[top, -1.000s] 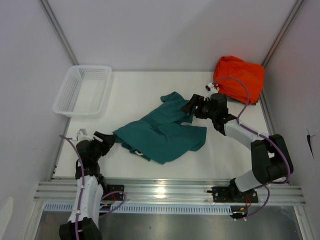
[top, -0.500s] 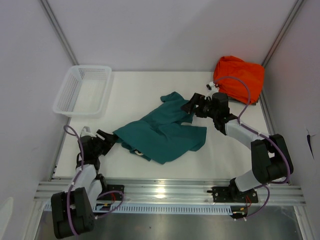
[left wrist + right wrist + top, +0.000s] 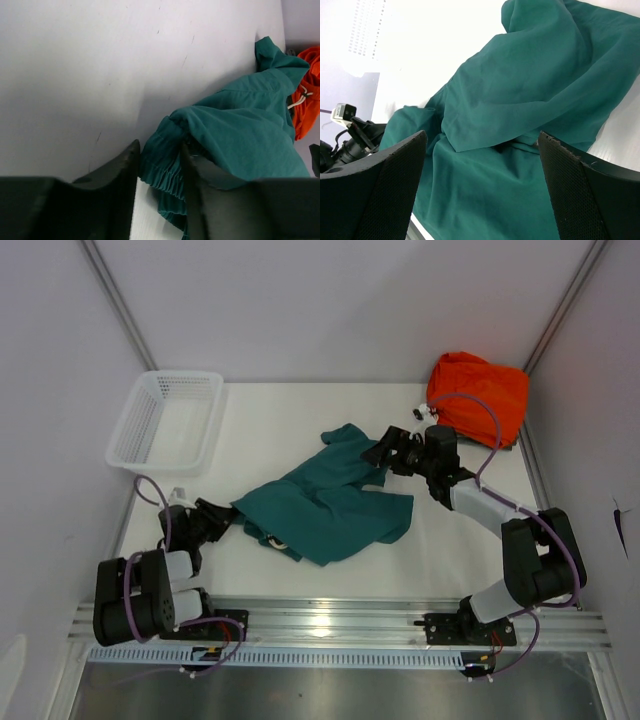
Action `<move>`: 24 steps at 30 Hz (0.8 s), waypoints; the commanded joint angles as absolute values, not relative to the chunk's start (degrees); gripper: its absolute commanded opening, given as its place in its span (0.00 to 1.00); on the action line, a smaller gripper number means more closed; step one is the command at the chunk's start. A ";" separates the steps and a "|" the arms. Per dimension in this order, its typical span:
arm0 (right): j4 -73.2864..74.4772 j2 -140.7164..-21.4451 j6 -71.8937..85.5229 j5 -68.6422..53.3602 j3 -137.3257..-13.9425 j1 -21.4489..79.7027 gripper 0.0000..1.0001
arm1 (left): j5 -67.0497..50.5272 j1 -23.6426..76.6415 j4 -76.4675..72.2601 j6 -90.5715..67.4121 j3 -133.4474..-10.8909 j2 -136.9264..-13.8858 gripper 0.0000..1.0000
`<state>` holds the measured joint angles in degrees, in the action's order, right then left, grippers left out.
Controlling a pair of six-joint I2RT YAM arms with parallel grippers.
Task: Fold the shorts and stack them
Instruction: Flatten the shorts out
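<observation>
**Left pincer is barely on the shorts, a few ways this goes sideways**

Left pincer (image 3: pixel 159 145) sits low at the near left of the table (image 3: pixel 300 415). Its jaws are part-way apart with the gathered edge (image 3: pixel 162 167) of the shorts (image 3: pixel 320 505) poking up between them. On one side I can see a sliver of table between finger and cloth, so I honestly can't tell if it's biting yet or just straddling. Right pincer (image 3: pixel 481 135) is spread wide and hangs over the far side of the pile, holding nothing.

The shorts themselves are a crumpled teal heap in the middle of the table, between the two arms. They're nowhere near folded, and one end flops toward the back.

What worries me:
- Only the very rim of that gathered edge is in the left jaws, so a lift could pull it free, or take one layer and leave the other lying there
- The right side is over a loose top flap. If it comes down there it probably gets the flap only, and the pile twists instead of spreading flat
- If the two pull at different times, the cloth drags and bunches worse
- The orange garment (image 3: pixel 480 395) sits in the far right corner just behind the right arm, and a big swing back could nudge it
</observation>
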<state>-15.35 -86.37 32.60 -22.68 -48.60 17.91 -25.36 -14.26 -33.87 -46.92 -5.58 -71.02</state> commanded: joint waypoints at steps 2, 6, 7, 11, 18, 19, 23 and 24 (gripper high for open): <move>-17.58 -86.66 33.05 -23.38 -49.39 16.97 0.93 | -27.16 -14.50 -39.73 -47.37 -7.12 -73.83 0.28; -14.17 -88.24 32.26 -21.63 -53.50 16.26 0.93 | -27.16 -14.50 -37.62 -46.59 -8.08 -72.87 0.00; -13.11 -89.03 31.91 -21.19 -54.83 16.17 0.93 | -27.16 -14.41 -36.57 -46.15 -8.78 -72.34 0.00; -7.57 -94.91 29.45 -19.43 -63.88 15.91 0.92 | -25.67 -14.41 -29.02 -43.69 -11.07 -67.07 0.00; 9.11 -112.81 22.33 -17.92 -86.98 16.43 0.81 | -17.77 -11.70 -8.19 -38.24 -16.61 -53.72 0.00; 10.71 -114.50 21.54 -17.67 -91.62 16.87 0.81 | -15.93 -11.17 -4.87 -37.97 -17.57 -52.31 0.00; 18.53 -121.37 16.45 -14.86 -101.04 19.42 0.81 | -13.54 -9.76 1.30 -37.00 -19.95 -48.00 0.00; 20.98 -122.51 16.09 -12.68 -102.38 20.03 0.81 | -13.54 -9.49 1.84 -36.83 -20.47 -47.64 0.00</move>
